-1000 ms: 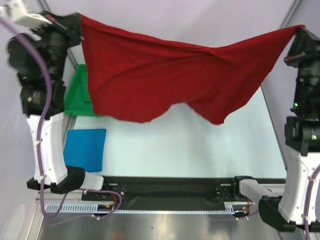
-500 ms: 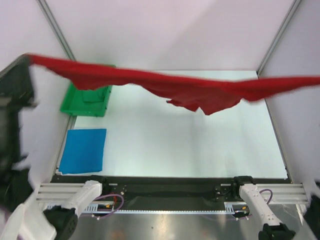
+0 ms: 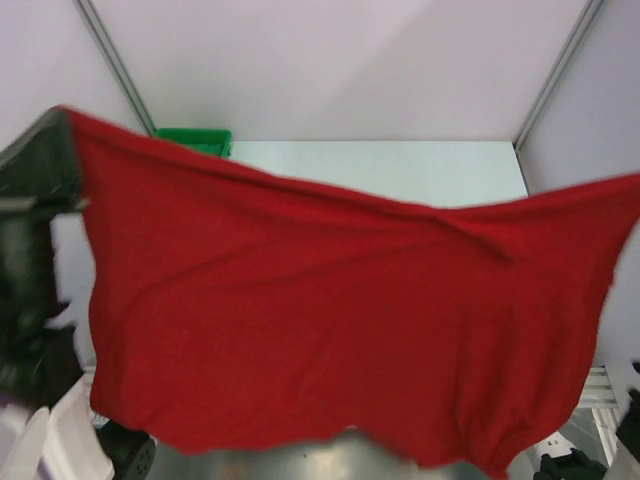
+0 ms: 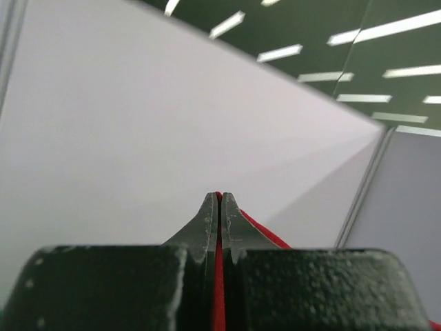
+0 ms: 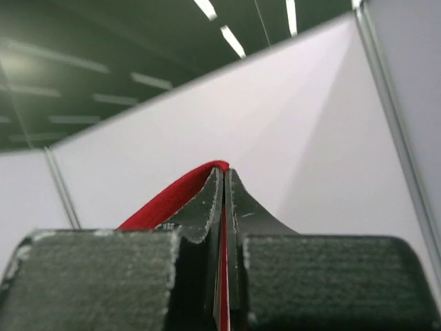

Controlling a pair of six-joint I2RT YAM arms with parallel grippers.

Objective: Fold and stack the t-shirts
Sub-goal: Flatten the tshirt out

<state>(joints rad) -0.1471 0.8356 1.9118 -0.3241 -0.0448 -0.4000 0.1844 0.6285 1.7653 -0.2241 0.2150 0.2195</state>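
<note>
The deep red t-shirt (image 3: 330, 320) hangs spread wide in the air close to the top camera, blurred, and covers most of the table. My left gripper (image 3: 68, 118) holds its upper left corner. In the left wrist view that gripper (image 4: 220, 196) is shut on a thin strip of red cloth (image 4: 219, 289). The shirt's upper right corner runs off the right edge of the top view, so the right gripper does not show there. In the right wrist view my right gripper (image 5: 224, 172) is shut on the red hem (image 5: 172, 196). The blue t-shirt is hidden behind the red one.
A green bin (image 3: 195, 140) peeks over the shirt at the back left. A strip of the pale table (image 3: 400, 165) shows at the far side. White walls with metal posts (image 3: 110, 65) enclose the cell. Both wrist cameras face the walls and ceiling.
Half a second ago the red shirt was a thin stretched band across the top view; now it has swung into a broad sheet that hides the blue shirt and both arm bases.
</note>
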